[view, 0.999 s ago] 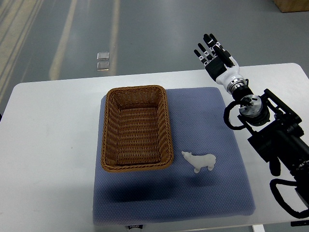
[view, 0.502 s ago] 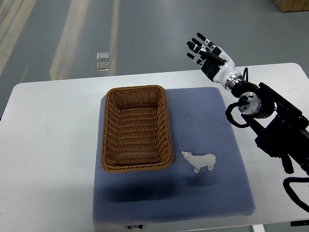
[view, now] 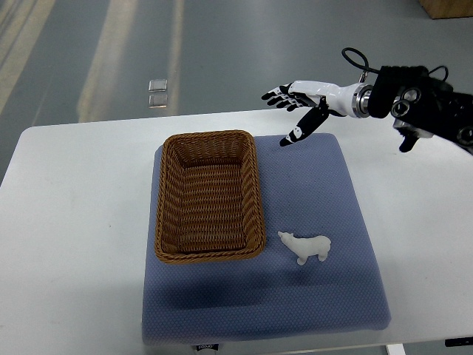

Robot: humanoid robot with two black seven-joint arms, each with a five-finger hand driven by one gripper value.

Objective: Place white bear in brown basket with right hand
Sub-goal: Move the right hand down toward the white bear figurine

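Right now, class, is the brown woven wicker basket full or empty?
Empty: the brown woven wicker basket shows only its bare bottom; the small white bear figure lies outside it.

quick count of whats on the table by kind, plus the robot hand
basket: 1
toy bear: 1
blue mat: 1
robot hand: 1, the right hand, open, holding nothing
total: 4

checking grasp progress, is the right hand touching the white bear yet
Apart. Top view: right hand is open near the mat's far edge; white bear lies alone.
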